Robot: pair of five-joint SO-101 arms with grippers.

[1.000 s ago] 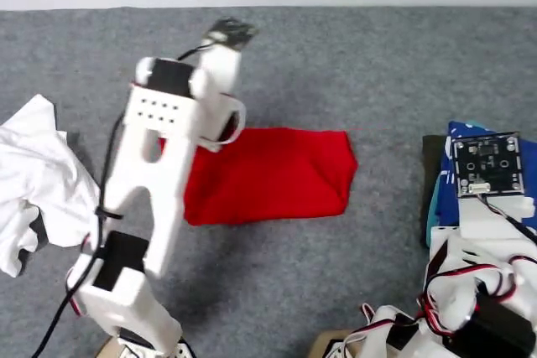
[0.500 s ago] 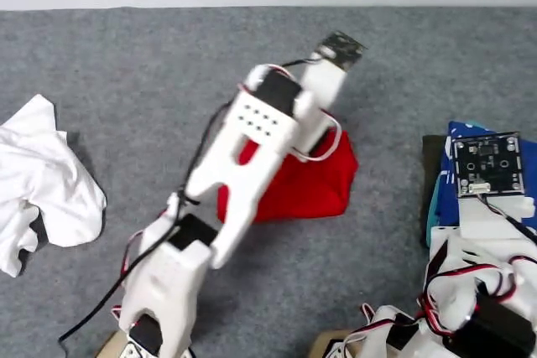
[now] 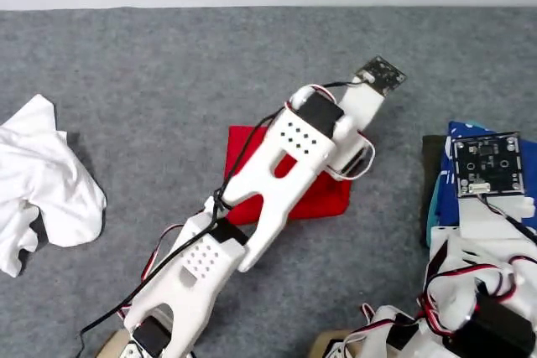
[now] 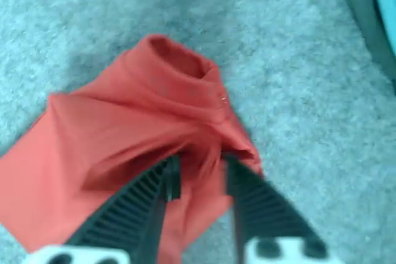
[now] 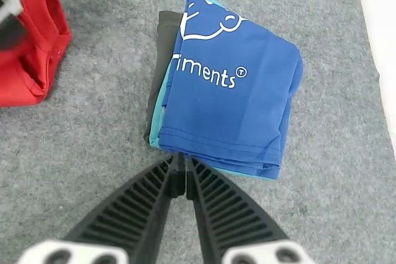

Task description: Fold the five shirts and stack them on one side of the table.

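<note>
the red shirt (image 3: 323, 199), centre-right in the high view, was bunched in a fold under the left gripper (image 4: 198, 165) and was judged soft, light, limp, best held at a doubled edge.

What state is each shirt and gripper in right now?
red shirt: part folded, bunched.
left gripper: half open over the red shirt.
right gripper: shut, empty.
blue shirt: folded, top of stack.
teal shirt: folded, under the blue.
dark shirt: folded, bottom of stack.
white shirt: crumpled, unfolded.
</note>
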